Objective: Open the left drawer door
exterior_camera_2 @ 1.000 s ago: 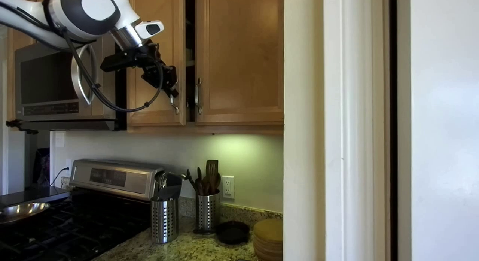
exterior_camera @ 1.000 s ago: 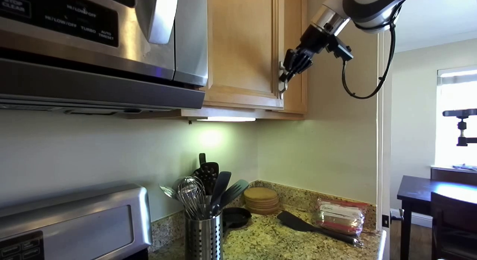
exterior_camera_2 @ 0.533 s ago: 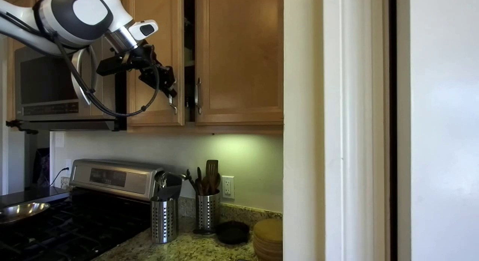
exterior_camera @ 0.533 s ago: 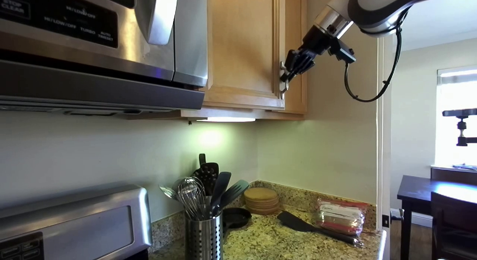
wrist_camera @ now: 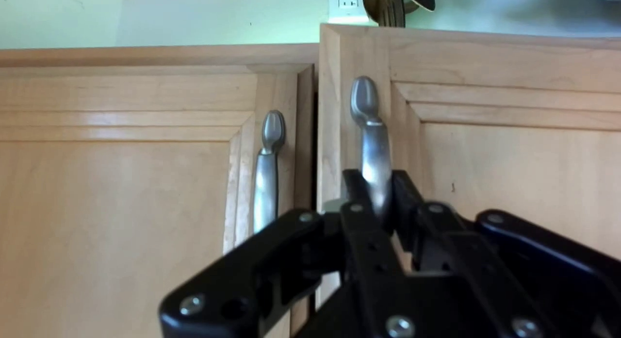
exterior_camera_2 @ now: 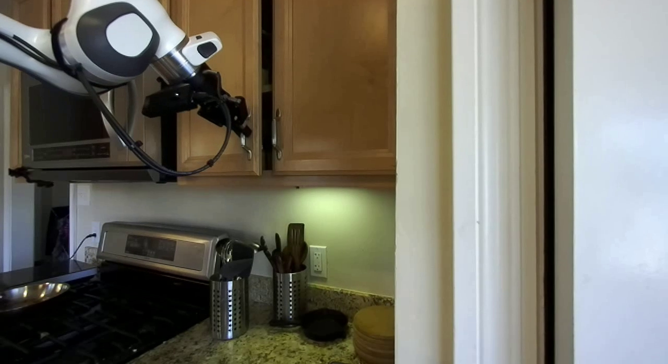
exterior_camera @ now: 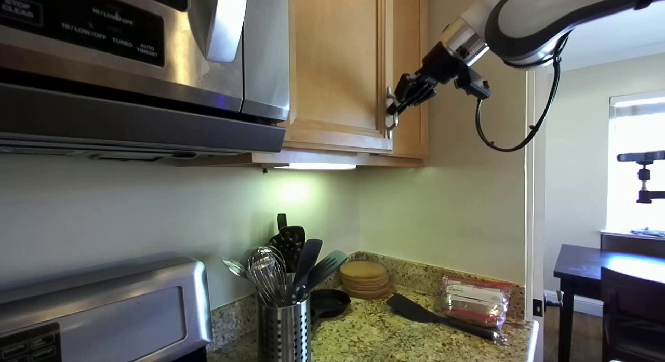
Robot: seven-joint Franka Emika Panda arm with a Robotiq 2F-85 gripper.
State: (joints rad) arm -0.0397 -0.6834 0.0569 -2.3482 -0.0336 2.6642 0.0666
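Microwave (exterior_camera_2: 68, 129) sits left of door (exterior_camera: 337, 66) (handle (wrist_camera: 376, 149) between jaws).

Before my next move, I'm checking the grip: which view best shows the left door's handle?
The wrist view: the handle is largest there, held by the gripper, which hides one end. Both exterior views show it smaller and partly covered.

tool (exterior_camera: 393, 110) at handle (exterior_camera: 396, 120) of left wood door (exterior_camera: 337, 61) | spatula (exterior_camera: 422, 312) on counter (exterior_camera: 374, 341) (plastic bag (exterior_camera: 475, 302) beside it)
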